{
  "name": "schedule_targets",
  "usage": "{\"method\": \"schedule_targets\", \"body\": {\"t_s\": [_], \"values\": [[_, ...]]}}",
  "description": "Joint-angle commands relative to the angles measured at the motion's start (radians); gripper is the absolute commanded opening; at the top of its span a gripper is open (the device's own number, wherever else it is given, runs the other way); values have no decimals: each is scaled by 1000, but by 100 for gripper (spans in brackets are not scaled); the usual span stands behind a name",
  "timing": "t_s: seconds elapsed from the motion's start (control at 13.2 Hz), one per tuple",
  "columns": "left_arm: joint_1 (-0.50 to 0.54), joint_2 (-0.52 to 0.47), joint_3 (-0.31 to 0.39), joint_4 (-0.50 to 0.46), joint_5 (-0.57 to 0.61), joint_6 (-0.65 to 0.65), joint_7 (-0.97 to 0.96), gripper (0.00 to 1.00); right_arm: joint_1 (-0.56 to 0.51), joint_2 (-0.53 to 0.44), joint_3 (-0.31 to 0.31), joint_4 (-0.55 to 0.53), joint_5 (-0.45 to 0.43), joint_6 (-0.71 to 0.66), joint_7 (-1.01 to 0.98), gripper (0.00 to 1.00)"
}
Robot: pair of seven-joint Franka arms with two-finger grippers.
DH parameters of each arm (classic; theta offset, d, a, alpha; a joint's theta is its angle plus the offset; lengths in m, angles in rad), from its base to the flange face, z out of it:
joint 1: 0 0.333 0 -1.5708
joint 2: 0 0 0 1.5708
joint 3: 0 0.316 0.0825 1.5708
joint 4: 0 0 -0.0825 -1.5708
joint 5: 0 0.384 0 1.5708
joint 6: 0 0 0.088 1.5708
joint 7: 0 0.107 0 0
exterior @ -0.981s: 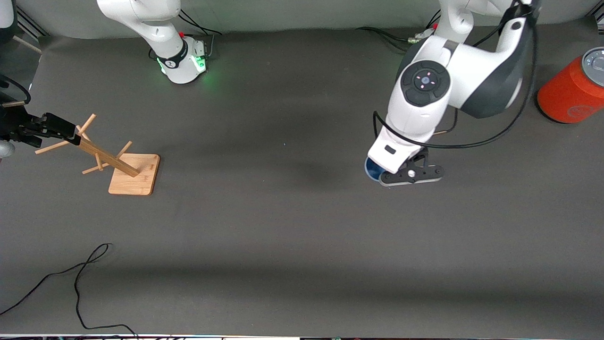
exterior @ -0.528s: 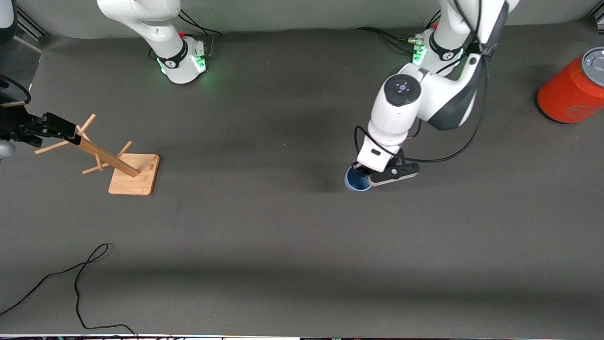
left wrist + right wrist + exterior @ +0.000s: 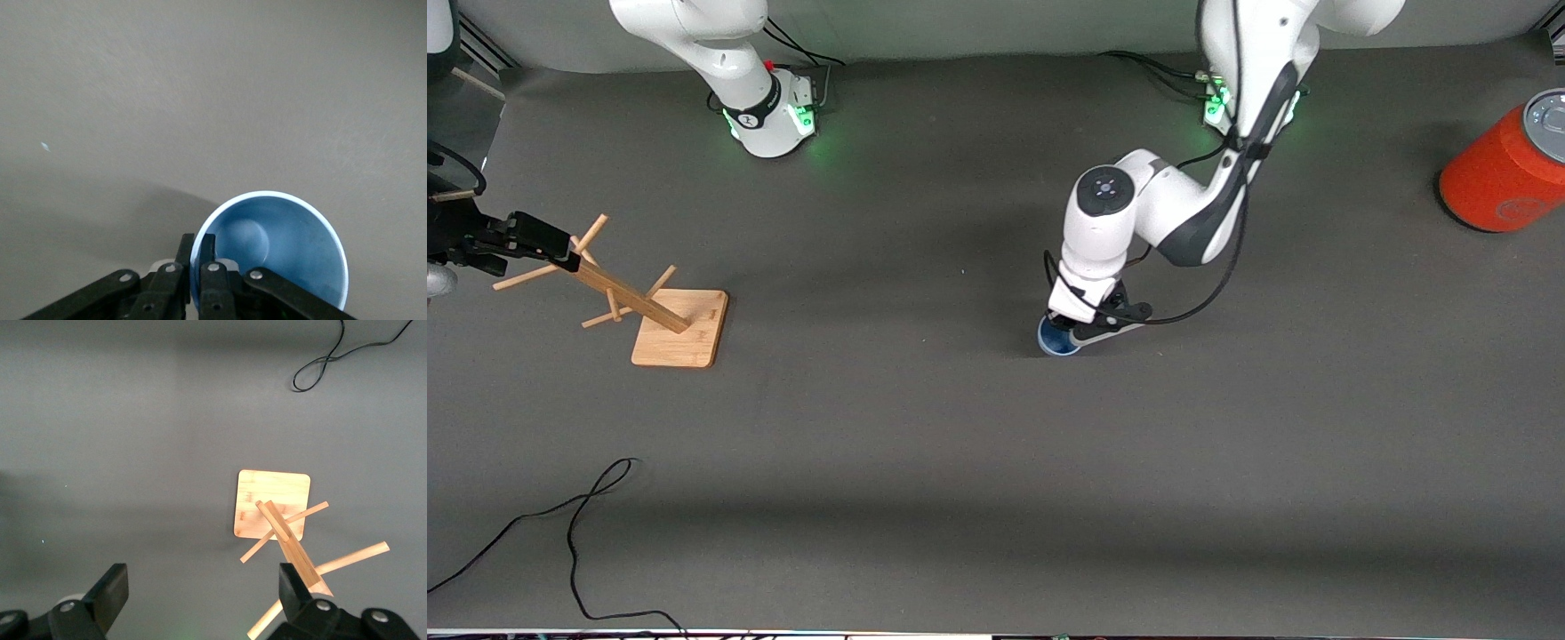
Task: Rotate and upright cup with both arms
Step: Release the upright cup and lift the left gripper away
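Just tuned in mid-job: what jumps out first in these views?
The left gripper at mid-table, shut on the rim of the blue cup, mouth facing its wrist camera. The right gripper hangs open over the wooden peg rack at the right arm's end. An orange-red can stands at the left arm's end.

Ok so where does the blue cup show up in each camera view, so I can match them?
Front view: the cup sits mid-table, pinched at its rim by the left gripper.
Left wrist view: the cup fills the lower part, mouth facing the camera, rim clamped between the fingers.
Right wrist view: not in it.
Shared landmark: the left gripper's black fingers.
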Motion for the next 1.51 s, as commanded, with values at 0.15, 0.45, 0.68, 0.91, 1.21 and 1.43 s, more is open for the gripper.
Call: {"method": "schedule_targets", "body": {"t_s": [0.15,0.45,0.68,0.91,1.21,1.43], "values": [[-12,-1,14,6,67,-5,-53,100,2,-8,-5,-3,-6,-3,-15,100],[0,-65,19,45,67,-122,-43,100,2,-8,-7,-3,-6,-3,-15,100],[51,-140,11,119,52,-302,15,100,2,-6,-5,-3,-6,-3,-15,100],[129,-212,16,202,-86,-493,226,100,2,-3,-7,-3,-8,-3,-15,100],[335,-338,16,214,-135,-671,516,100,4,-3,-5,-2,-22,-2,-15,100],[498,-403,17,220,-169,-769,744,100,4,-5,-5,0,-22,-3,-15,100]]}}
